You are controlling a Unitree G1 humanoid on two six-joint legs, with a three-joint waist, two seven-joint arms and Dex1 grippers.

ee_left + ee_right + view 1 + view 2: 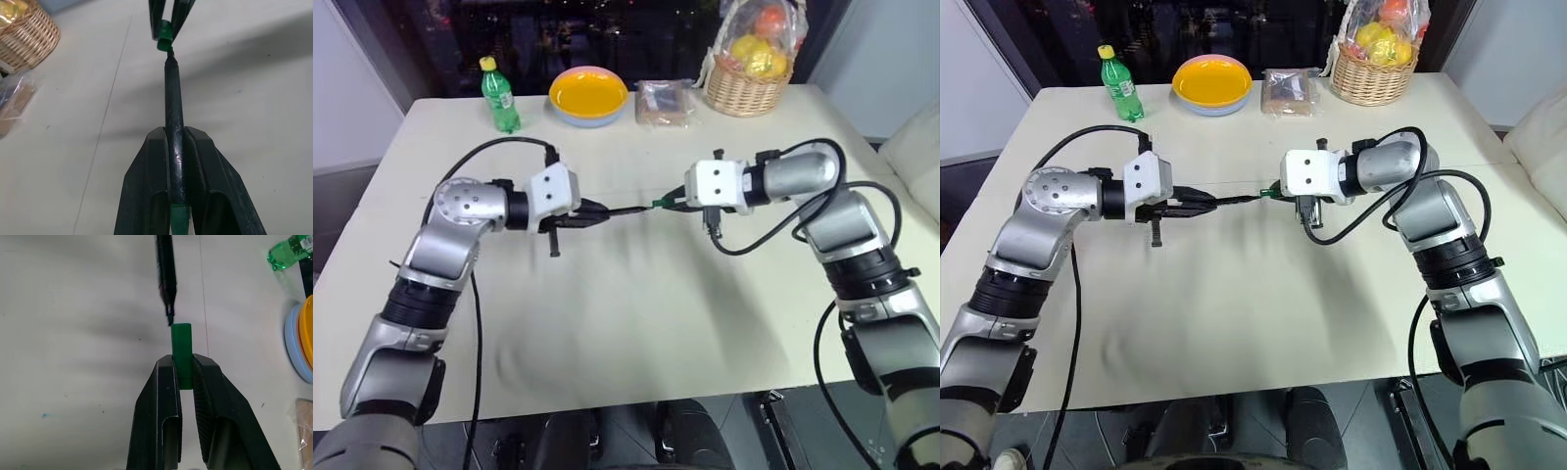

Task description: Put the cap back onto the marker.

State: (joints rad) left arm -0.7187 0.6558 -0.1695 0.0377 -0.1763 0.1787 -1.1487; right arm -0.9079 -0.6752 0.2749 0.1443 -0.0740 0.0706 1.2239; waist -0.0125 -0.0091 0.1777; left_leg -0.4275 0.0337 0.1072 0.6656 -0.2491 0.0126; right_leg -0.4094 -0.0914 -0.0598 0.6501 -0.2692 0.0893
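Bright, even light falls on the cream table [636,323], throwing soft, faint shadows beneath both arms; behind the table, the dark window stays unlit.

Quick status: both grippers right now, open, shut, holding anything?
Left gripper: shut on the marker.
Right gripper: shut on the cap, just off the marker's tip.

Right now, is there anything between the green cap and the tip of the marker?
Nothing visible. The cap, held in the right tool, faces the tip of the marker, held in the left tool. Only open air separates them, above the table.
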